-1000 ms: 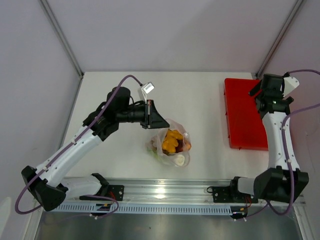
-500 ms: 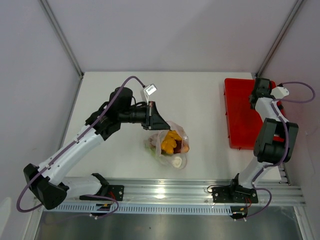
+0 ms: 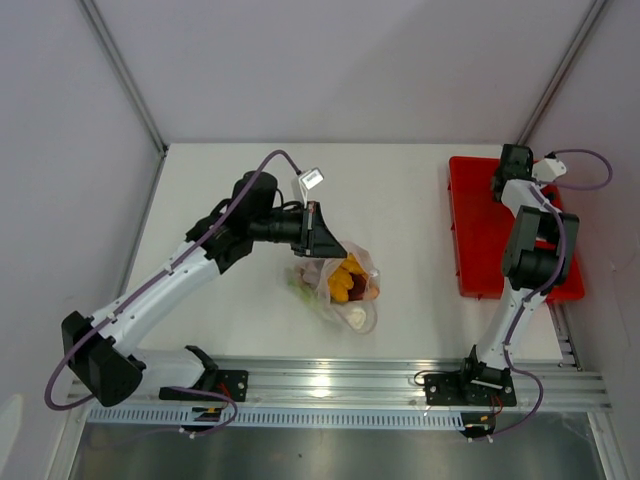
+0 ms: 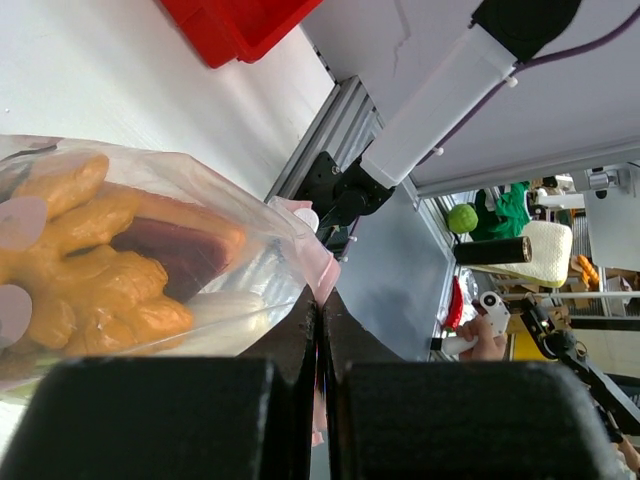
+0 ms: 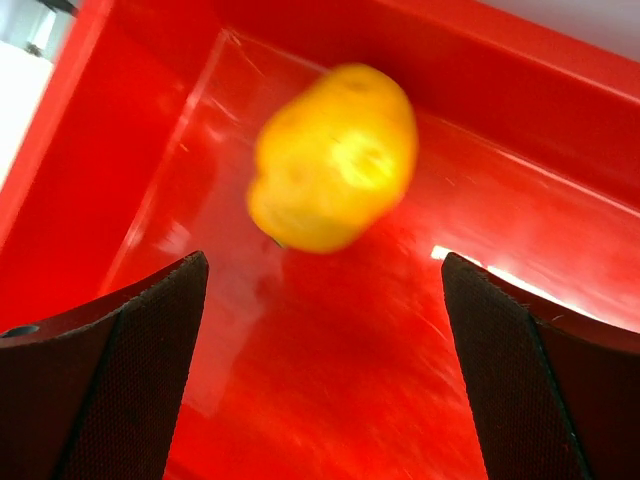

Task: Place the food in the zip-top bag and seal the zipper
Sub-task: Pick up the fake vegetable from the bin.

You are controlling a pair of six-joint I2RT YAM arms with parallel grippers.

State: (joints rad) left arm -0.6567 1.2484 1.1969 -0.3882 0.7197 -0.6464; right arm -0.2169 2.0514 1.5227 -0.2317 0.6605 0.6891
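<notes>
Top view: the white table (image 3: 230,180) carries two arms mounted at its near edge. The left gripper (image 3: 321,243) is clenched on the upper edge of the clear, crinkly plastic zip-top bag (image 3: 340,290), which lies near the middle of the table, well apart from the red rectangular plastic tray (image 3: 478,250) at the right.

Left wrist view: the black fingers (image 4: 180,420) are pressed together, and the thin pinkish-red zipper (image 4: 318,262) along the bag's edge runs down into the seam between them. Through the plastic show a bunch of lumpy orange-yellow, finger-like pieces, a dark red piece (image 4: 170,255) and a pale stalk-like item (image 4: 235,310), all inside the bag.

Right wrist view: the right gripper (image 5: 320,275) is over the far end of the tray, fully released, grasping nothing. The yellow lemon (image 5: 333,157), blurred, lies on the tray floor just beyond the fingertips, on the line between them and apart from both pads.
</notes>
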